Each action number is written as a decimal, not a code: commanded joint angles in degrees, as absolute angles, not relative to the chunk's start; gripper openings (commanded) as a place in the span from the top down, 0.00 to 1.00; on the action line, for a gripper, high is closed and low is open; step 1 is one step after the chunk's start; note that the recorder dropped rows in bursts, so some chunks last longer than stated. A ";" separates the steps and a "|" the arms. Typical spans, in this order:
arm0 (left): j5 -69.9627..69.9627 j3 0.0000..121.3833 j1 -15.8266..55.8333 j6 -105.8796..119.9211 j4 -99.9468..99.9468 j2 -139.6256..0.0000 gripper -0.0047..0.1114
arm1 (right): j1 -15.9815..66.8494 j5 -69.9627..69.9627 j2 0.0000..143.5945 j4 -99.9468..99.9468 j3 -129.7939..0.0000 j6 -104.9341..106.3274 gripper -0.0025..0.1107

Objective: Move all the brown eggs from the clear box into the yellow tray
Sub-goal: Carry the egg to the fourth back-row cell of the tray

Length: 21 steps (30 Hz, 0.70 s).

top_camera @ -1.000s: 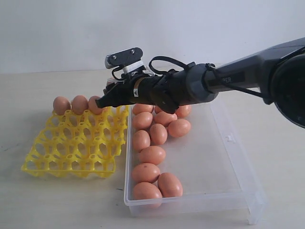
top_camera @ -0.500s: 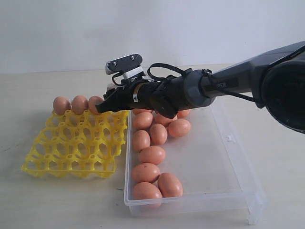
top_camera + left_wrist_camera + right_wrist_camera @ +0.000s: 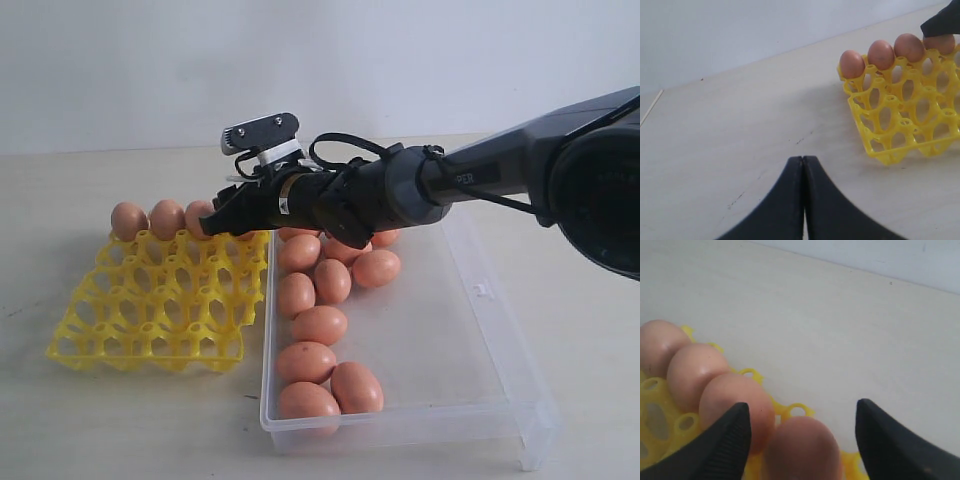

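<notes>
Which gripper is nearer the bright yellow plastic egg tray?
Right. The right gripper hangs open over the back row of the yellow tray, jaws either side of a brown egg seated there. The left gripper is shut, off the tray, with bare table between.

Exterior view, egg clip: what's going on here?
The right arm's tool is at the yellow tray's far row, jaws spread either side of a brown egg seated there, not touching it. Three more eggs sit beside it in that row. Ten or so eggs lie in the clear box. The left tool is shut, hanging over bare table near the tray.
</notes>
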<state>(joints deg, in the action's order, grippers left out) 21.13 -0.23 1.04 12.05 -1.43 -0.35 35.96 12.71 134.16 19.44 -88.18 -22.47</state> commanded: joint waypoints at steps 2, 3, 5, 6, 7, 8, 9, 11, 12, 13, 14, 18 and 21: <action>20.68 0.00 1.25 11.74 -1.43 0.00 0.96 | 35.96 12.24 133.95 20.10 -88.61 -22.67 0.40; 20.68 0.00 1.25 11.74 -1.43 0.00 0.96 | 35.96 11.59 133.63 20.10 -88.61 -22.67 0.40; 20.68 0.00 1.25 11.74 -1.43 0.00 0.96 | 35.96 8.98 130.96 20.24 -88.61 -22.17 0.41; 20.68 0.00 1.25 11.74 -1.43 0.00 0.96 | 35.96 7.68 129.56 20.47 -88.61 -22.03 0.41; 20.68 0.00 1.25 11.74 -1.43 0.00 0.96 | 35.96 4.01 126.44 20.94 -88.61 -22.03 0.42; 20.68 0.00 1.25 11.74 -1.43 0.00 0.96 | 35.96 1.22 124.36 21.66 -88.61 -22.03 0.42; 20.68 0.00 1.25 11.74 -1.43 0.00 0.96 | 35.96 -2.50 122.27 21.87 -88.61 -22.03 0.42; 20.68 0.00 1.25 11.74 -1.43 0.00 0.96 | 35.96 -12.07 118.39 22.13 -88.61 -21.36 0.42; 20.68 0.00 1.25 11.74 -1.43 0.00 0.96 | 35.96 -17.79 116.54 23.13 -88.61 -18.69 0.42; 20.68 0.00 1.25 11.74 -1.43 0.00 0.96 | 35.96 -22.73 115.23 24.00 -88.61 -14.78 0.42; 20.68 0.00 1.25 11.74 -1.43 0.00 0.96 | 35.96 -29.21 114.02 24.65 -88.61 -8.80 0.42; 20.68 0.00 1.25 11.74 -1.43 0.00 0.96 | 35.96 -48.19 112.76 22.48 -85.87 18.11 0.42; 20.68 0.00 1.25 11.74 -1.43 0.00 0.96 | 35.96 -48.57 112.76 16.13 -82.25 41.29 0.42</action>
<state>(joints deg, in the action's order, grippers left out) 21.13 -0.23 1.04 12.05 -1.43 -0.35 35.96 -48.45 113.05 19.11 -83.47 29.65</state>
